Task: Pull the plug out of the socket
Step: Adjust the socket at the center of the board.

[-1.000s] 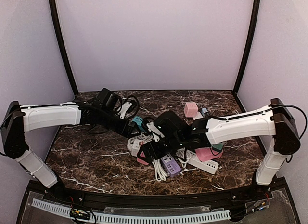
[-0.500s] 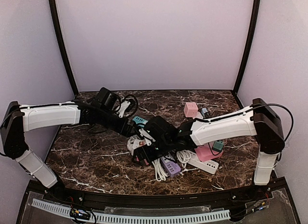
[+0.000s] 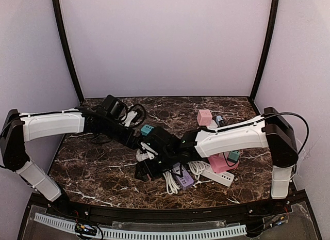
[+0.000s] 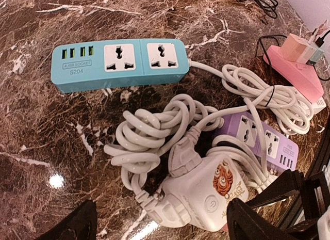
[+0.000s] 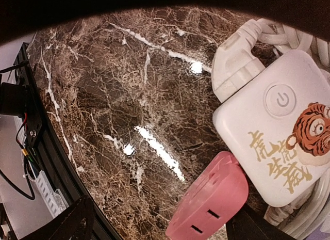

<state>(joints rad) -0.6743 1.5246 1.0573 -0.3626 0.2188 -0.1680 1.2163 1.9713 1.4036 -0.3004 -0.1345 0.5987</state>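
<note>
The counter [image 5: 103, 95] is dark brown marble veined with white. On it, the teal power strip [image 4: 121, 62] and the purple power strip [image 4: 263, 137] both have white outlet faces. The cube socket [image 5: 273, 142] is white with an orange, dark-striped tiger picture, gold characters and a grey power symbol; the plug [image 5: 234, 64] and the coiled cords [image 4: 149, 131] are white, and the pink socket [image 5: 206, 206] is plain pink with dark slots. Both arms [image 3: 51, 124] are white with black joints, against pale lilac walls [image 3: 165, 44].
</note>
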